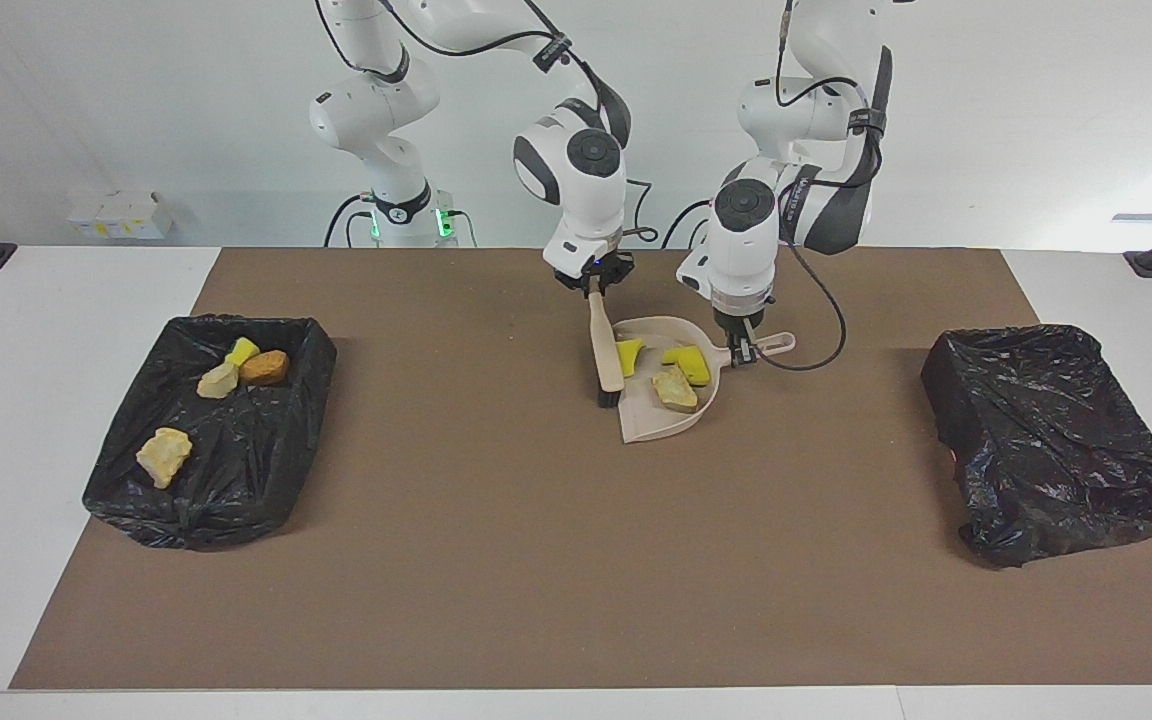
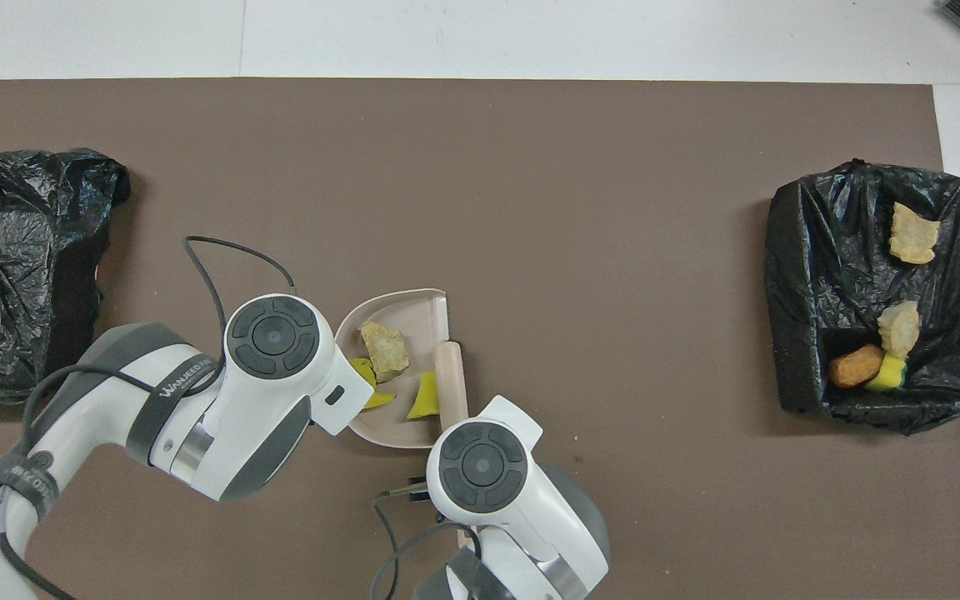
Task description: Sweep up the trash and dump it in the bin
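Left jaws [image 1: 742, 352] clamp dustpan [image 1: 648, 425] handle; right jaws [image 1: 596, 290] clamp brush [image 1: 606, 355]; torn foam chunks [image 1: 674, 388] inside.

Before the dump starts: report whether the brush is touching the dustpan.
Touching. In the facing view the brush, held by the right gripper, has its dark bristles against the dustpan at its open edge; the overhead view shows its handle lying along that edge.

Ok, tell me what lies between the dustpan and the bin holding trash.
The brush beside the dustpan, then bare mat up to the bin; facing view.
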